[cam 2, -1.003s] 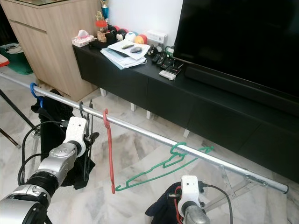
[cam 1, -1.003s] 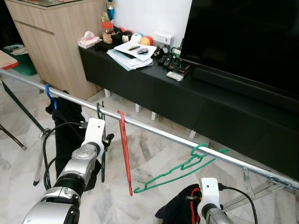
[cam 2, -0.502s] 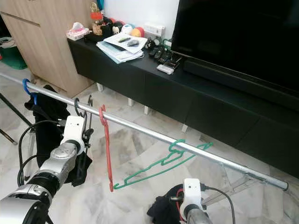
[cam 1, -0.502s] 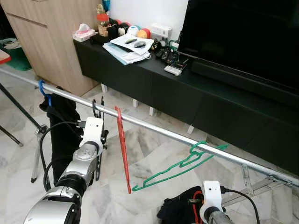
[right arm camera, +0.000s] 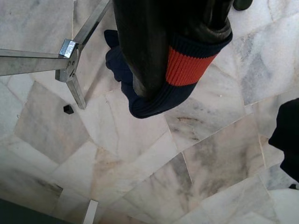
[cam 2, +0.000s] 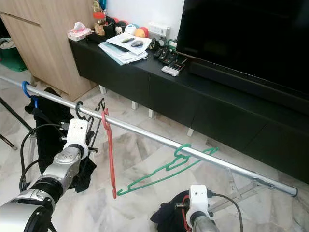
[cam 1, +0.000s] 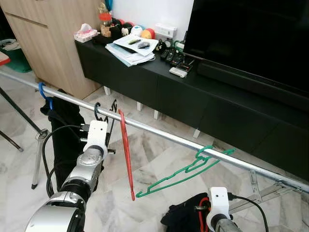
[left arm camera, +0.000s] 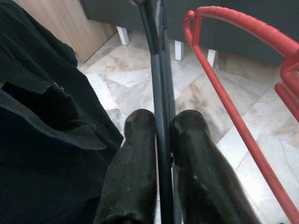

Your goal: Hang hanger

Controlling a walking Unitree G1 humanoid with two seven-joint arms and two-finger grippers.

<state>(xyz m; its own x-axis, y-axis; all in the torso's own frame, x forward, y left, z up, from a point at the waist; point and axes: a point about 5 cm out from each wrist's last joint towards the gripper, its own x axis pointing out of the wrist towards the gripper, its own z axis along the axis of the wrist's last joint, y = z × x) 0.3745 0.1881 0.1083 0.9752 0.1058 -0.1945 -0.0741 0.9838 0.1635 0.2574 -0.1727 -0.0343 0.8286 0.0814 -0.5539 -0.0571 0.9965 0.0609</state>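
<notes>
My left gripper (left arm camera: 161, 140) fingers clench the thin black wire hanger (cam 1: 107, 126), hook on the silver rail (cam 1: 169, 137); releasing askew could knock the red plastic hanger (cam 1: 126, 154). Right gripper (right arm camera: 175, 35) grasps a navy-red garment (right arm camera: 187, 65).

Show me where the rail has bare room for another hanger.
Bare rail runs between the red hanger and the green hanger. It is crowded by the left claw, where the black hanger sits between red hanger and blue hanger.

Even indoor light, sharp views; wrist close-ups slightly soft.
</notes>
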